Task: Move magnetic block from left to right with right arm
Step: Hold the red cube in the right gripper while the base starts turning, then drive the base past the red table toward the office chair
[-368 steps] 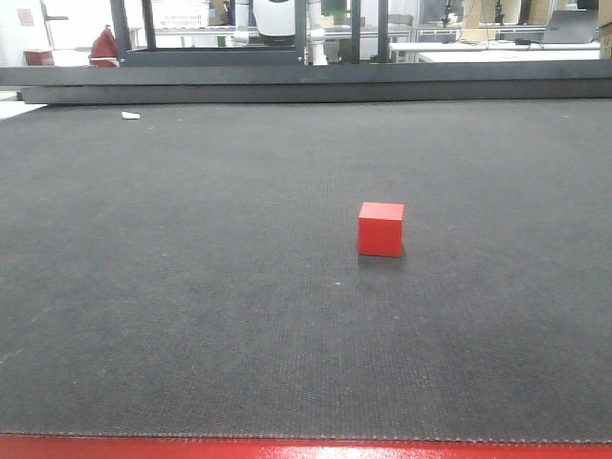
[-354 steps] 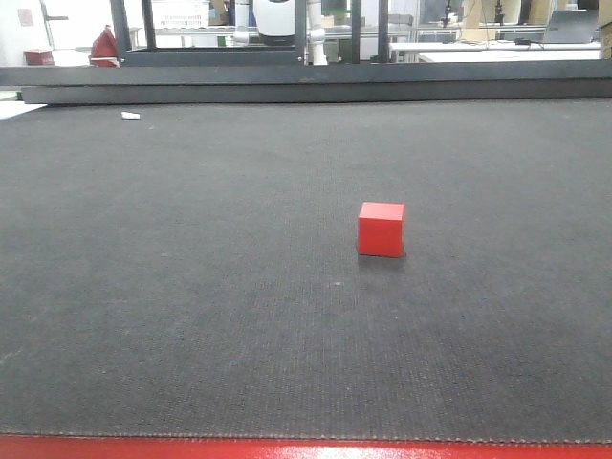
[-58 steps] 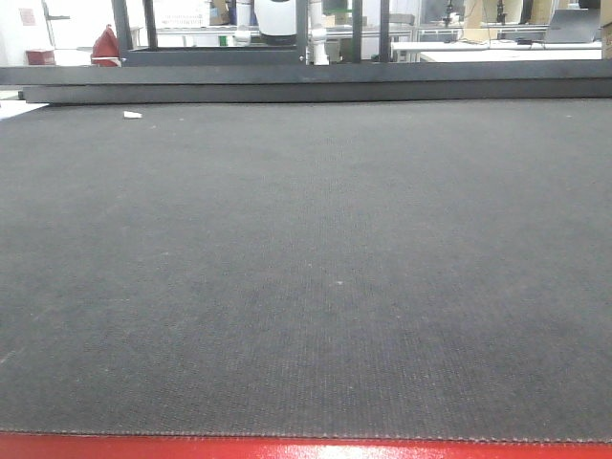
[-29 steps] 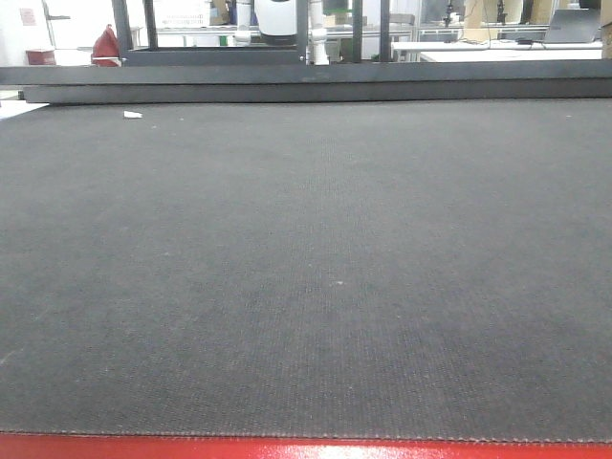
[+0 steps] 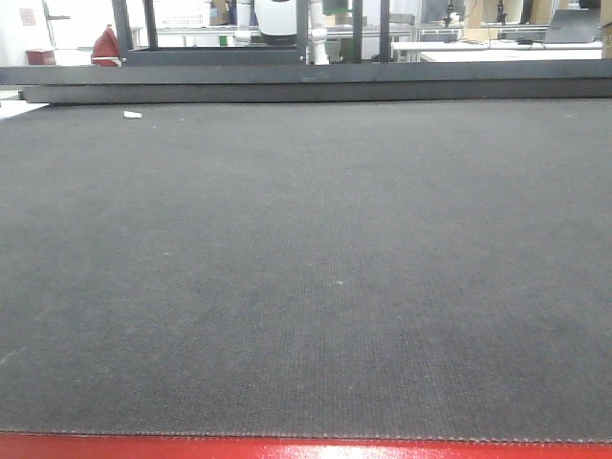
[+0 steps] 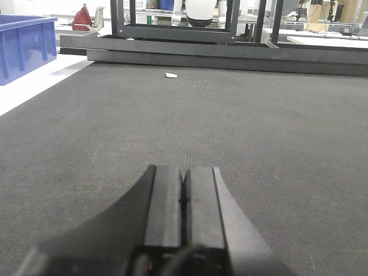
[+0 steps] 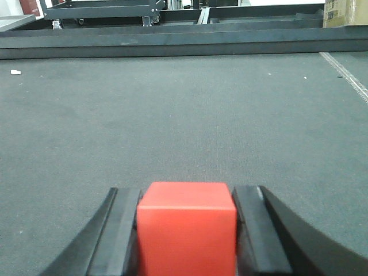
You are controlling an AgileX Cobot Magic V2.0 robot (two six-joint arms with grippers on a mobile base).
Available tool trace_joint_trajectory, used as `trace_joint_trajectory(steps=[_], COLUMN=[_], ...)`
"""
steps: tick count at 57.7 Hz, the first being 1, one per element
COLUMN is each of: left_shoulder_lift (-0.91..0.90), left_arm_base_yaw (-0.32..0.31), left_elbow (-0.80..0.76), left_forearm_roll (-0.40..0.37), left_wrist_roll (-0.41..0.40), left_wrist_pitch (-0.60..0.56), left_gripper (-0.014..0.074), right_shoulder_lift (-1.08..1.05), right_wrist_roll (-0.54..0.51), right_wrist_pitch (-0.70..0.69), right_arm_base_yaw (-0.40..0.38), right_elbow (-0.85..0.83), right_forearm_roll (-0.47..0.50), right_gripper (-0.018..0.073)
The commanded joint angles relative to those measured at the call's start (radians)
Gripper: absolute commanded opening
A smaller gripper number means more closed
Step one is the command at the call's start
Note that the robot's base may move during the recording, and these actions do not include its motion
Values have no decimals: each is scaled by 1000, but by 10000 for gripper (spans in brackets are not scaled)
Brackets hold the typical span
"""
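Observation:
The magnetic block (image 7: 187, 230), a plain red cube, fills the bottom middle of the right wrist view. My right gripper (image 7: 187, 198) is shut on it, a black finger pressed against each side, above the dark mat (image 7: 184, 115). In the left wrist view my left gripper (image 6: 184, 181) is shut with its two pads together and nothing between them, low over the mat (image 6: 230, 115). The front view shows only the mat (image 5: 306, 268); neither the block nor either gripper appears there.
A dark raised rail (image 5: 306, 81) runs along the mat's far edge. A small white scrap (image 5: 132, 115) lies at the far left. A blue bin (image 6: 23, 43) stands beyond the mat's left edge. A red strip (image 5: 306, 449) borders the near edge.
About six seconds ago the red block stood on the mat right of centre in the front view. It has been gone from that view for the last second, with nothing else shifting.

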Motion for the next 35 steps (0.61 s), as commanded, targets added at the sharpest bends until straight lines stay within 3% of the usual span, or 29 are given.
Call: trace_joint_trajectory(steps=[1, 35], left_shoulder_lift=[-12, -12], left_arm_base_yaw=[-1, -1], left_elbow=[8, 8], left_forearm_roll=[-5, -5], left_wrist_roll=[-6, -6], left_wrist_pitch=[-83, -83], left_gripper=[-126, -126], right_shoulder_lift=[14, 14], right_wrist_roll=[-8, -8], right_wrist_pitch=[-84, -84], right_arm_base_yaw=[0, 0], right_elbow=[-30, -25], right_forearm_roll=[-21, -21], right_gripper=[234, 234])
